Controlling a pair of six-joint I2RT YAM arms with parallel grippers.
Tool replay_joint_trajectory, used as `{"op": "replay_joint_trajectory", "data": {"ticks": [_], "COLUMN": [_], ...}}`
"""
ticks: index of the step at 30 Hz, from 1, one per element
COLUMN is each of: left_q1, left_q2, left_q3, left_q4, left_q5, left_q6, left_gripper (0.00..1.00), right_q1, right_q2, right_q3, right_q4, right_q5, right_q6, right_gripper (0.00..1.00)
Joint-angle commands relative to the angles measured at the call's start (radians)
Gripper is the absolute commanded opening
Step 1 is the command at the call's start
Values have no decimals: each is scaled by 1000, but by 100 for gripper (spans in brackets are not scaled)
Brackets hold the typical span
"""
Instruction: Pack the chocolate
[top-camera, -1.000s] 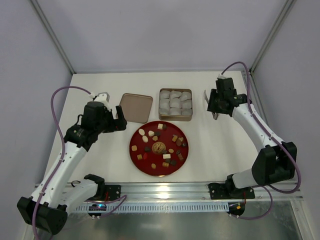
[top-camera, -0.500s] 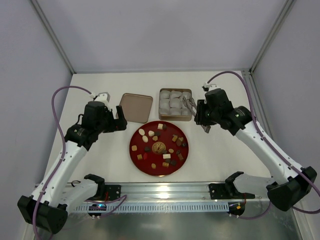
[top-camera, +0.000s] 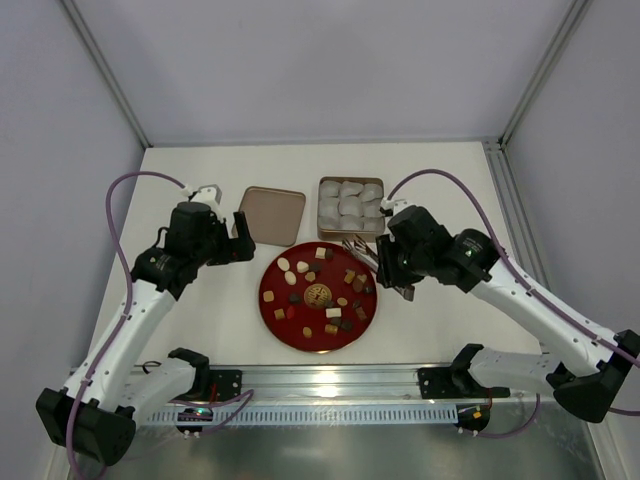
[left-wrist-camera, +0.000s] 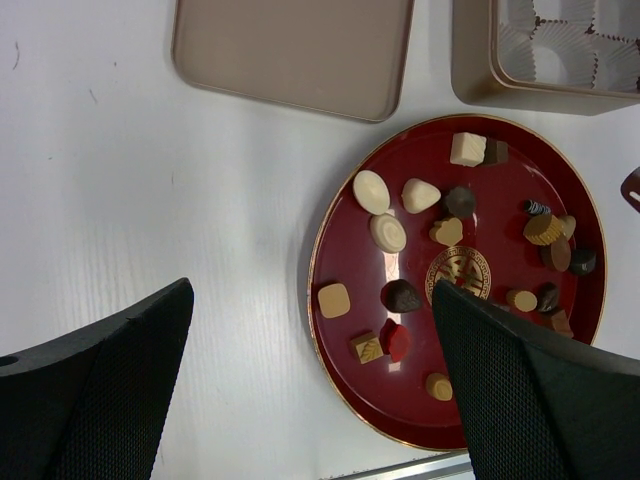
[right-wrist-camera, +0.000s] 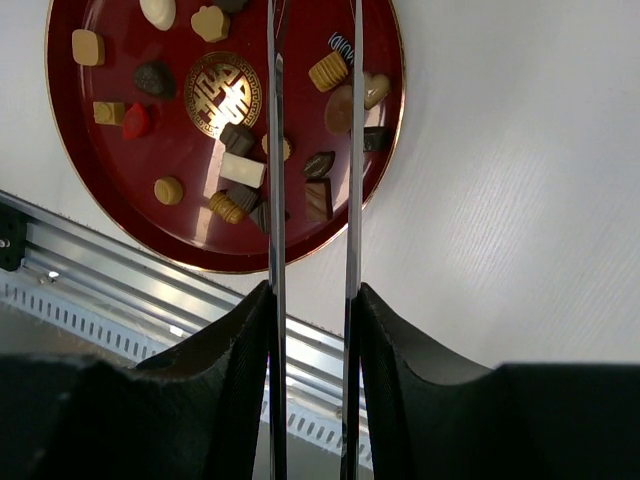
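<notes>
Left gripper (top-camera: 240, 240) hangs spread wide and empty, just left of the tin lid (top-camera: 272, 215). Chocolates (left-wrist-camera: 402, 296) lie scattered on the red plate (top-camera: 272, 300), near the tin (top-camera: 350, 236) of paper cups (top-camera: 345, 205). Right gripper (right-wrist-camera: 312, 300) clamps metal tweezers (right-wrist-camera: 276, 150) over the plate's right side.

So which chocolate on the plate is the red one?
It is the red chocolate touching the small tan cube, just below the dark dome. No other piece is red.
</notes>
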Motion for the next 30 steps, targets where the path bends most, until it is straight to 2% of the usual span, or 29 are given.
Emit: {"op": "replay_joint_trajectory", "data": {"ticks": [1,7,15,30], "left_q1": [-2,-2,-2,-2], "left_q2": [-4,-4,-5,-2], "left_q3": [9,7,7,7], "left_q4": [12,12,12,12], "left_q5": [10,16,16,21], "left_q6": [1,3,1,3], "left_gripper": [100,100,100,100], "right_q1": [25,67,71,79], "right_q2": [5,50,78,129], "right_q3": [-2,-31,-55,-89], "right_q4": [-12,5,7,33], "right_q5": [1,-3,21,-13], "right_q6": [21,16,-4,-30], "right_gripper": [40,40,43,43]}}
